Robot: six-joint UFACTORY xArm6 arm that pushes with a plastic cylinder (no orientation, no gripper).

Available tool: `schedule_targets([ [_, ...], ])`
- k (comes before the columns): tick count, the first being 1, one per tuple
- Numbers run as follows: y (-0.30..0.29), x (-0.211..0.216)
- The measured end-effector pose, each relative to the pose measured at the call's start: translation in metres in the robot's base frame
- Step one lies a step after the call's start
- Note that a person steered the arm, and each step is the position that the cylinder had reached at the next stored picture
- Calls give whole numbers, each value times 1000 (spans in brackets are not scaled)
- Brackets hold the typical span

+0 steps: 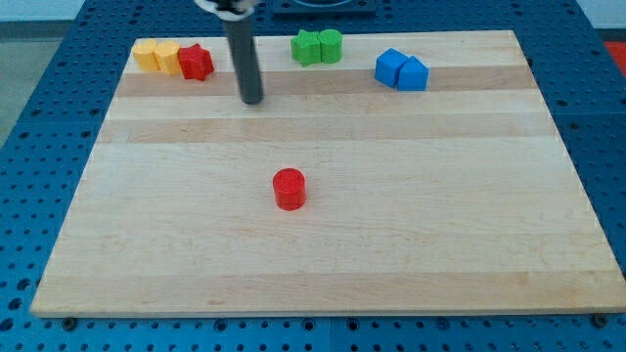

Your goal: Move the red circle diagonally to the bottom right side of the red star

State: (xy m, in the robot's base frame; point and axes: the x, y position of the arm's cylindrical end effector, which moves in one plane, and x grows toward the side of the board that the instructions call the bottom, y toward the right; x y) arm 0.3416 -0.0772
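Observation:
The red circle point(289, 188) stands near the middle of the wooden board point(440, 244). The red star point(196, 62) sits at the view's top left, touching two yellow blocks point(156, 56) on its left. My tip point(252, 99) is on the board to the right of the red star and slightly below it, and well above and a little left of the red circle. It touches no block.
Two green blocks point(317, 46) sit together at the top centre. Two blue blocks point(402, 70) sit together at the top right. Beyond the board's edges is a blue perforated table point(29, 147).

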Motion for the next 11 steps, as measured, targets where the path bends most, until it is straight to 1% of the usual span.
schedule_targets([
  [1,51,38],
  [2,79,89],
  [3,82,144],
  [4,66,169],
  [5,38,170],
  [6,22,166],
  [7,9,152],
  [8,-1,136],
  [11,-3,90],
])
